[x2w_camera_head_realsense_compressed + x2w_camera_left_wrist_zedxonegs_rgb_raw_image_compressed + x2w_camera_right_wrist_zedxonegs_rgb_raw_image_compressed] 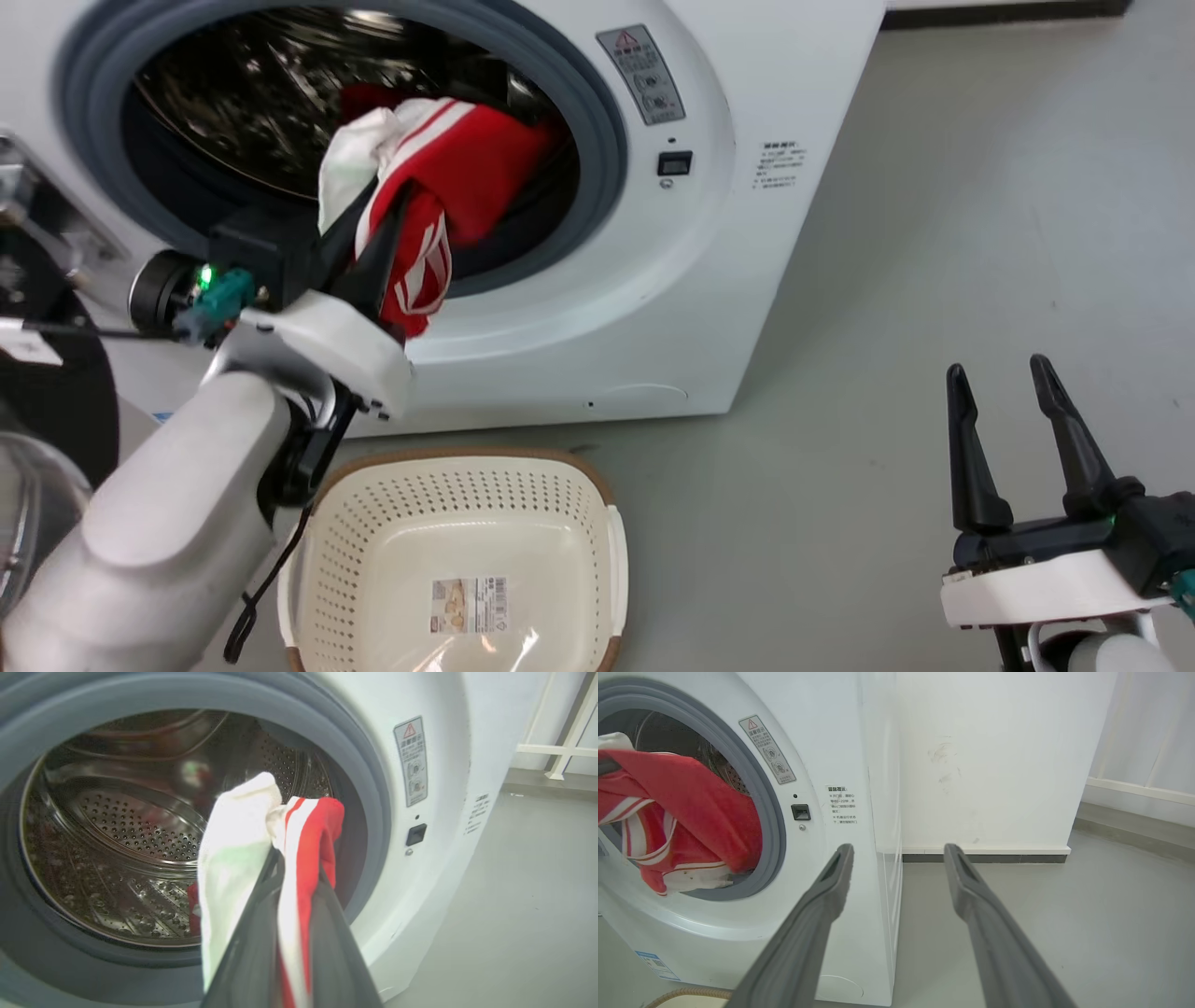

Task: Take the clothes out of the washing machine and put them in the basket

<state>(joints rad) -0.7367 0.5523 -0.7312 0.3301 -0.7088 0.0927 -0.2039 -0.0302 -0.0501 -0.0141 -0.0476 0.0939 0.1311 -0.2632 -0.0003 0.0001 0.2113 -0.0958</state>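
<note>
Clothes (485,149) hang pinched shut in the left tool (385,210) at the washing machine (747,233) mouth, lifted to go into the near basket (448,457). Right tool (997,373) is wide open, holding nothing.

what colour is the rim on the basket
Brown, with a woven look, topping the cream-white perforated basket; the head view shows it best.

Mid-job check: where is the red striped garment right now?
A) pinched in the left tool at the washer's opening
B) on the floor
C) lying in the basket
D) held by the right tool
A: the left tool is shut on the clothes at the washing machine porthole, while the right tool stands open and apart and the basket has no garment in it.
</note>
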